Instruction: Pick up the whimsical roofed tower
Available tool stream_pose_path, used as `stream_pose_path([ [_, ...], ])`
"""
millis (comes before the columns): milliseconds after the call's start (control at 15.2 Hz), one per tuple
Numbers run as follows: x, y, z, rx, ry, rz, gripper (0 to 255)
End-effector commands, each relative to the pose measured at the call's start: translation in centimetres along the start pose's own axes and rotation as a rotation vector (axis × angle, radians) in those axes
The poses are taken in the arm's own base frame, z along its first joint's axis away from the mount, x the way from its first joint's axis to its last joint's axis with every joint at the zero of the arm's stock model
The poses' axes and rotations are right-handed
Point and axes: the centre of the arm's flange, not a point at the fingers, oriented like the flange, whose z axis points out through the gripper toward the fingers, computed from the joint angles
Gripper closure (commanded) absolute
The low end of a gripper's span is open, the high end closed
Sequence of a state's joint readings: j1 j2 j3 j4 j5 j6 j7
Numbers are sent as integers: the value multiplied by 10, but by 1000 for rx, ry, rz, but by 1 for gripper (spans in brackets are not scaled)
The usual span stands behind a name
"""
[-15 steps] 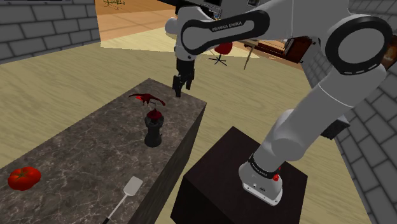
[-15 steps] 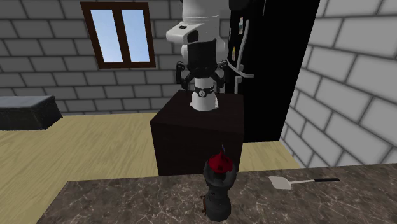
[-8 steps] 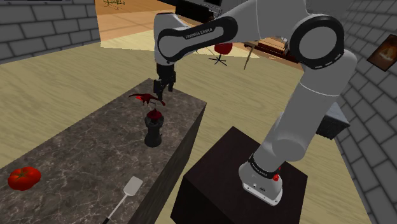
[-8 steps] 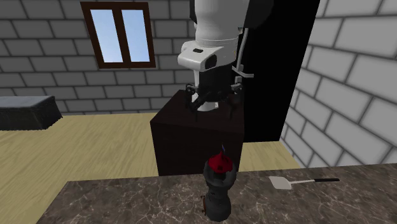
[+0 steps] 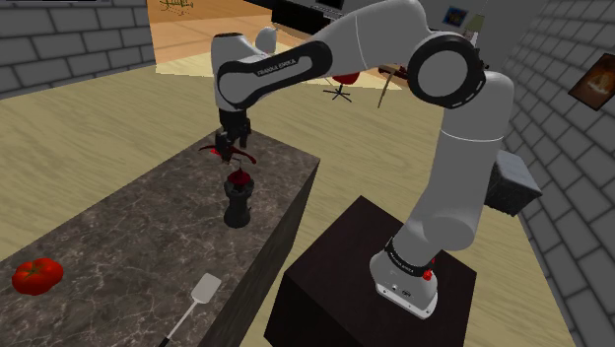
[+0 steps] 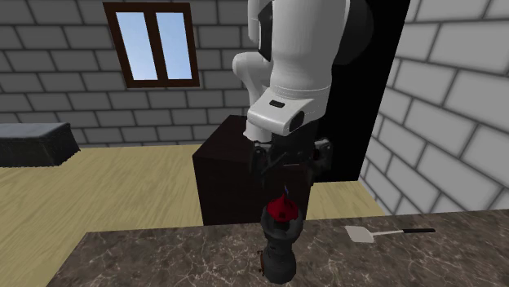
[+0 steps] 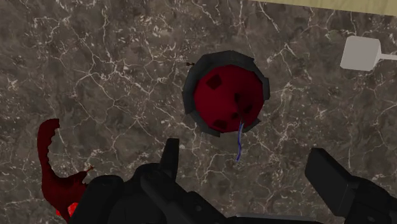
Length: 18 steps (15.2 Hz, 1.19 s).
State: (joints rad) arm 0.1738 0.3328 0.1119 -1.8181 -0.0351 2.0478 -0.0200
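The tower [image 5: 237, 200] is a dark, stubby turret with a round red roof [image 5: 238, 178], standing upright on the marble counter [image 5: 128, 227]. From across the counter the tower [image 6: 280, 243] is in the near foreground. My black gripper [image 5: 229, 151] hangs open above it, clear of the roof, pointing down. Seen from across, the gripper [image 6: 289, 163] hovers just over the red cap. Looking along the hand, the tower [image 7: 224, 94] lies just ahead of the gripper [image 7: 254, 175], whose two fingers stand wide apart with nothing between them.
A red winged figure [image 5: 219, 150] lies on the counter just behind the tower, close to the gripper. A white spatula [image 5: 195, 302] and a red tomato [image 5: 36, 275] lie further along the counter. The counter's edge drops off beside my dark stand [image 5: 335, 286].
The arm has swung toward the shoulder view's left, carrying the gripper from the counter's far corner to a spot over the tower. The fingers stayed open. Nothing on the counter moved.
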Motion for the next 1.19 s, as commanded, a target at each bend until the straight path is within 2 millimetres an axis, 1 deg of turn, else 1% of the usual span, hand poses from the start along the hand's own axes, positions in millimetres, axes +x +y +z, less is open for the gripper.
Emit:
stream_pose_path([
  [0,4,0,11,0,1,0,0],
  [198,5,0,27,0,1,0,0],
  [330,5,0,30,0,1,0,0],
  [396,5,0,29,0,1,0,255],
  [990,5,0,30,0,1,0,255],
  [1122,4,0,19,0,1,0,255],
])
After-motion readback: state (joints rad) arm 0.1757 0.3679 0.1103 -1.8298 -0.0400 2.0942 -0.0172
